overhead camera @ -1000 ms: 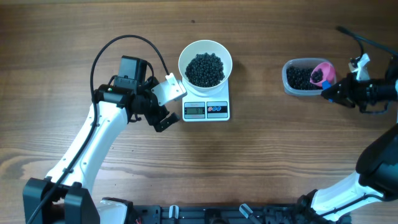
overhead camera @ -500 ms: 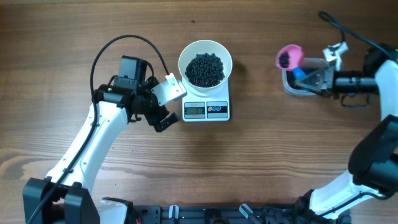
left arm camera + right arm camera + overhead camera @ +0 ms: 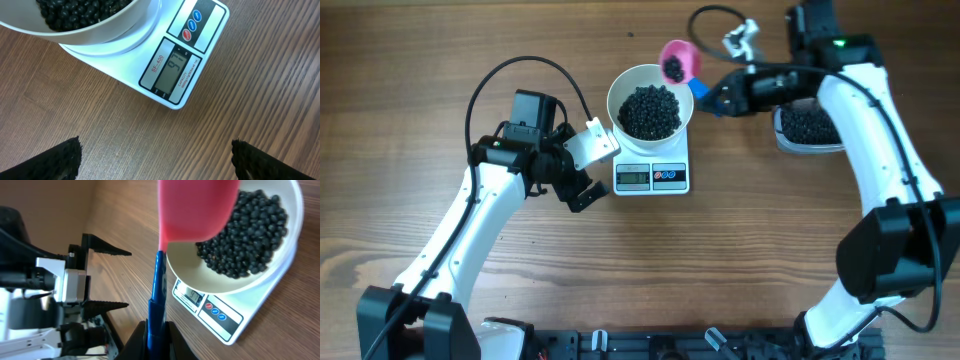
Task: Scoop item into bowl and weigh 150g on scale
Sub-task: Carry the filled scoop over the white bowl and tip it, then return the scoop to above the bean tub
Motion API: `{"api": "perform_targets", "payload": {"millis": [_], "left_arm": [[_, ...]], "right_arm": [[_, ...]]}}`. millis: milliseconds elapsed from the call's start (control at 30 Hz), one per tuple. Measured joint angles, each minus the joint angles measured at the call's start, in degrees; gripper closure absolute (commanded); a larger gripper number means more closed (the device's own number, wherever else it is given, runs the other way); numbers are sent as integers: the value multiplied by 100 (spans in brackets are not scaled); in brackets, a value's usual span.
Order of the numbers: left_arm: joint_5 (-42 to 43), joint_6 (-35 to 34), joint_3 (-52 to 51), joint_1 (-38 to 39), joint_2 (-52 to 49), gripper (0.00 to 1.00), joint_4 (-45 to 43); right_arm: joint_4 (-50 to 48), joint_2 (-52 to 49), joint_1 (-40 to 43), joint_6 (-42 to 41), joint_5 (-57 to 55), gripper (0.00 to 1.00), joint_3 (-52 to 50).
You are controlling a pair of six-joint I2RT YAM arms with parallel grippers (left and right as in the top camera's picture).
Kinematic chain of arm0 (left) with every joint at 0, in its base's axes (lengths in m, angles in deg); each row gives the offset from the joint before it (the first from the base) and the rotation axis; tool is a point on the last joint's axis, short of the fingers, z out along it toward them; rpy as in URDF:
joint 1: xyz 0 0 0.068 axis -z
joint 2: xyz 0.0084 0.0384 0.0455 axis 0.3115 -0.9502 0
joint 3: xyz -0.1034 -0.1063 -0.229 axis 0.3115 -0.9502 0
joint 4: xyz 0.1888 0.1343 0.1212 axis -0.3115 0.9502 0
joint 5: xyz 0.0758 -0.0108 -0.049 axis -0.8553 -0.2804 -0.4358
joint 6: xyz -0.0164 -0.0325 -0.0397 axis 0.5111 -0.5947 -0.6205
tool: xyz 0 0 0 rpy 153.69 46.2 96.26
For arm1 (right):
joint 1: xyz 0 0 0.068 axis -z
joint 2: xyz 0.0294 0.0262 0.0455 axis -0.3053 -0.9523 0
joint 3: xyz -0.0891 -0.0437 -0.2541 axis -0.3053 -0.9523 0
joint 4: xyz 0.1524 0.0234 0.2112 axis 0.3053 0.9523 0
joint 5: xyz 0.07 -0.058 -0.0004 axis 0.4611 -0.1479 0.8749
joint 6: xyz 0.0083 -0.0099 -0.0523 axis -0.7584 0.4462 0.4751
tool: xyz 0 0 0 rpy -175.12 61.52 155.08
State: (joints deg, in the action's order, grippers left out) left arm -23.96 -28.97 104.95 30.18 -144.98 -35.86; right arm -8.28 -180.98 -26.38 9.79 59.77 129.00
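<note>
The worktop (image 3: 770, 250) is brown wood-grain laminate and fills most of the views; a plain surface beyond its edge is visible in the right wrist view. A black frame (image 3: 650, 345) runs along its near edge.

The left gripper (image 3: 608, 168) hovers just left of the scale (image 3: 652, 177), fingers spread wide and grasping nothing. The right gripper (image 3: 712, 96) reaches in from the right, fingers clenched on the blue handle of a pink scoop (image 3: 677, 62).

The white scale sits at centre-rear, display (image 3: 175, 65) showing dark digits. The white bowl (image 3: 611, 95) stands on the scale platform. A clear plastic tub (image 3: 780, 135) sits well to the right, partly under the right arm, with beans inside.

The scoop is above the bowl's rear-right rim and carries a few beans. The black beans (image 3: 650, 110) form a mound in the bowl.
</note>
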Motion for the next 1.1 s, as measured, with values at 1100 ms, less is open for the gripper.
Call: {"api": "perform_targets", "payload": {"millis": [1100], "left_arm": [[0,0,0,0,0,0,0]], "right_arm": [[-378,0,-1821,-15,-4614,96,251]]}}
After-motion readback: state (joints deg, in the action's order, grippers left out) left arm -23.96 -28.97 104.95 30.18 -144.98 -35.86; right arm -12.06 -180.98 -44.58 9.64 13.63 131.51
